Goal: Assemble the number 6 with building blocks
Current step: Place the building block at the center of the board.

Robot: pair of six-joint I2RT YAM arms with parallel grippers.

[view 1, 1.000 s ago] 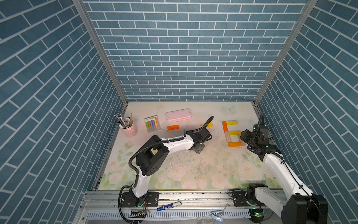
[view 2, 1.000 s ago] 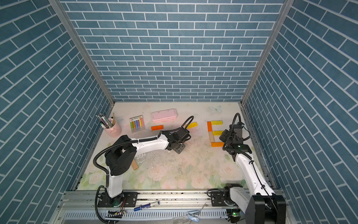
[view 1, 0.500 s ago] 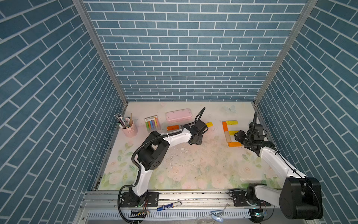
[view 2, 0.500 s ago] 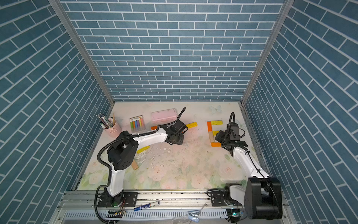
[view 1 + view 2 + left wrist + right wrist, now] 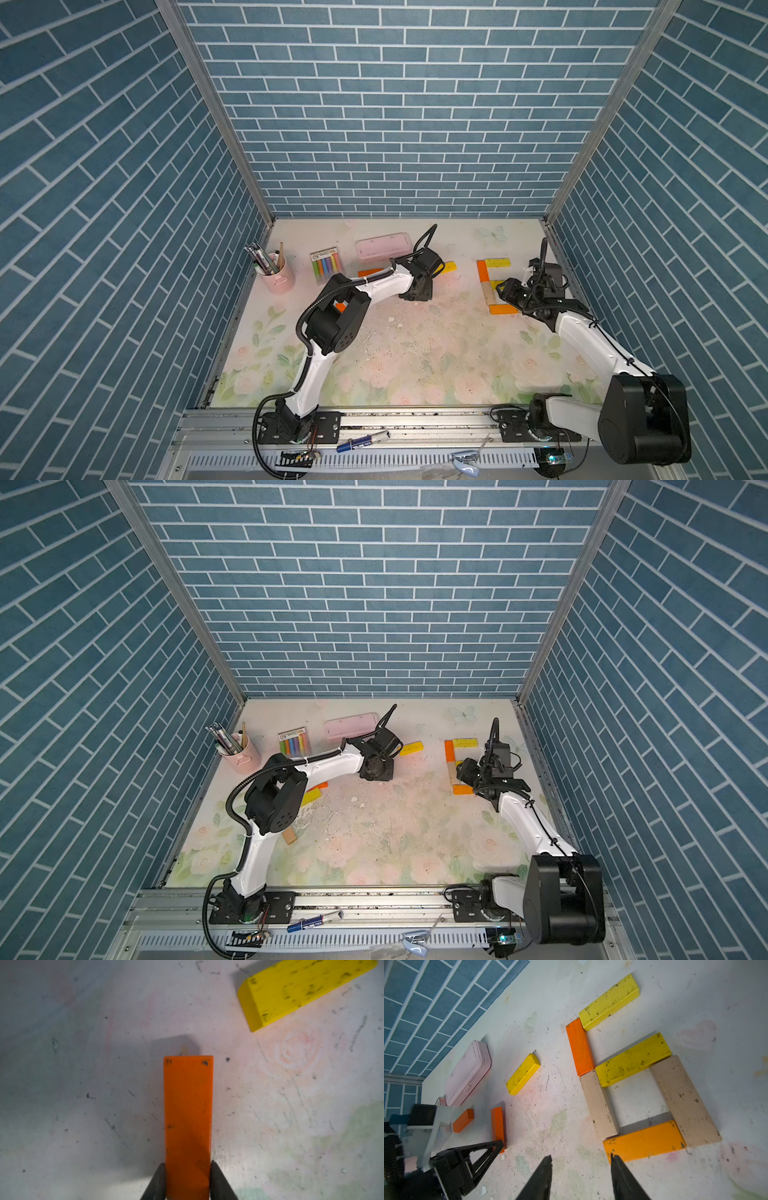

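Left wrist view showed the scuffed, glossy orange bar (image 5: 188,1115) clamped flat between left gripper (image 5: 188,1164) jaws, far mid-table; both top views hid it. Right wrist view showed a matte tan bar (image 5: 685,1101) on the right side of the far-right block figure (image 5: 633,1059). Right gripper (image 5: 581,1157) jaws apart, empty.

Six flat bars (image 5: 482,271) lay touching as a 6: yellow top bar (image 5: 609,1001), orange upper spine (image 5: 580,1047), tan lower spine (image 5: 599,1105), yellow middle bar (image 5: 633,1059), tan side bar (image 5: 685,1101), orange base bar (image 5: 643,1140); a loose yellow bar (image 5: 522,1074) lay apart.
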